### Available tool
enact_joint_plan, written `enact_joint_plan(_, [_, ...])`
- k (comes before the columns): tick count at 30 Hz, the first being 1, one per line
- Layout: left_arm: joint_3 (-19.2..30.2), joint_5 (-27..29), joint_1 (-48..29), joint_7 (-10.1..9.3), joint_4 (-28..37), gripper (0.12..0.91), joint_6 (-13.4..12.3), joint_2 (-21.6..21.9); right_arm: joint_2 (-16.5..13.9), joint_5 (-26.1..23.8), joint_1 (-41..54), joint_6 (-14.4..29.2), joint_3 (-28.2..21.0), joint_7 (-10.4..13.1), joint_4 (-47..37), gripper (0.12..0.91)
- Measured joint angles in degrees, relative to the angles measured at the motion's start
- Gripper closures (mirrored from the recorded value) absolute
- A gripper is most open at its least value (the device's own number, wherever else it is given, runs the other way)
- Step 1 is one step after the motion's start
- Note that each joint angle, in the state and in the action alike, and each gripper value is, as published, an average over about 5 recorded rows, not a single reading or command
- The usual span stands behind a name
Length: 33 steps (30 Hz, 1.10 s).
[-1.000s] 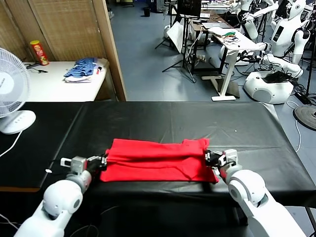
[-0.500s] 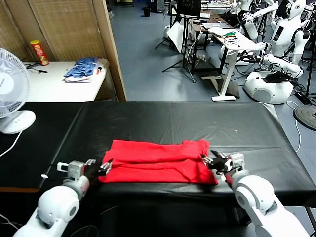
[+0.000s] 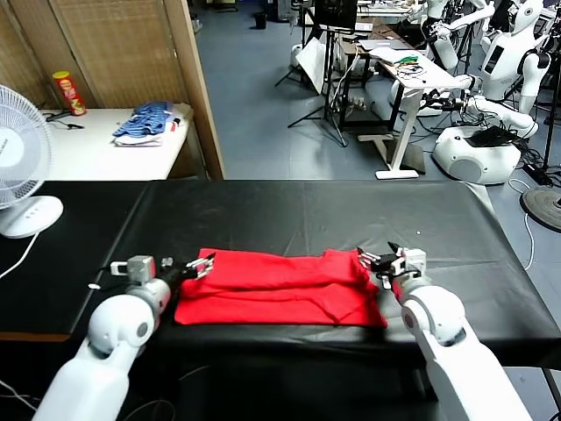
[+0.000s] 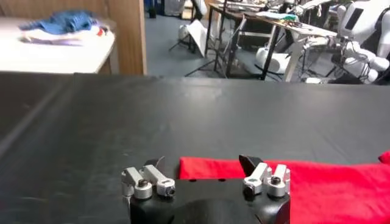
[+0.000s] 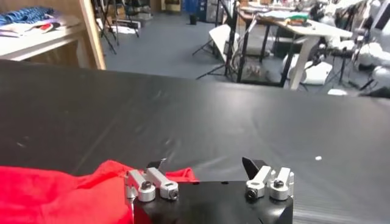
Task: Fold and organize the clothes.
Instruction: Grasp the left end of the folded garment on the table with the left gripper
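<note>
The clothes are one bright red T-shirt, folded into a long band near the front edge of the black table. My left gripper hovers open just above the shirt's far left corner, nothing between its fingers. In the left wrist view the left gripper spreads wide over the red T-shirt. My right gripper stands open above the shirt's far right corner, holding nothing. The right wrist view shows the right gripper wide apart, with the rumpled red T-shirt beside one finger.
A white fan stands at the table's left end. Behind it a white side table carries a blue-and-white striped cloth pile and a red can. A wooden post rises behind. Other robots and desks fill the back right.
Both grippers have let go of the shirt's front corners, opened, and moved to its far corners. The shirt's front edge now lies flat on the table.
</note>
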Motion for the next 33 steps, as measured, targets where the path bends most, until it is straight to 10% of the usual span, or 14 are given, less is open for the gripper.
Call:
enact_joint_plan(9, [0.46,0.65,-1.35,2.02,4.37,0.337,-1.20,-0.77,1.67,-0.63,0.03,0.06,-0.15,0.00,-1.84,0.373])
enact_joint_plan(21, [0.68,9.06,-0.24,1.79,5.43,0.886,-5.47,-2.32,4.18,-4.36,-0.96,3.57,-0.35,1.32,-3.69,0.865])
enact_joint_plan(27, [0.50,13.50,0.76,1.86,3.98,0.905,-6.71,-2.47,5.74,-5.91,-1.36,6.56,-0.30,4.22,-4.47,0.881])
enact_joint_plan(33, [0.32,13.54,1.36,2.72,2.38,0.902,-6.63,-2.03,5.37,-4.78,-2.49,6.68,0.11,1.64,-3.09,0.810])
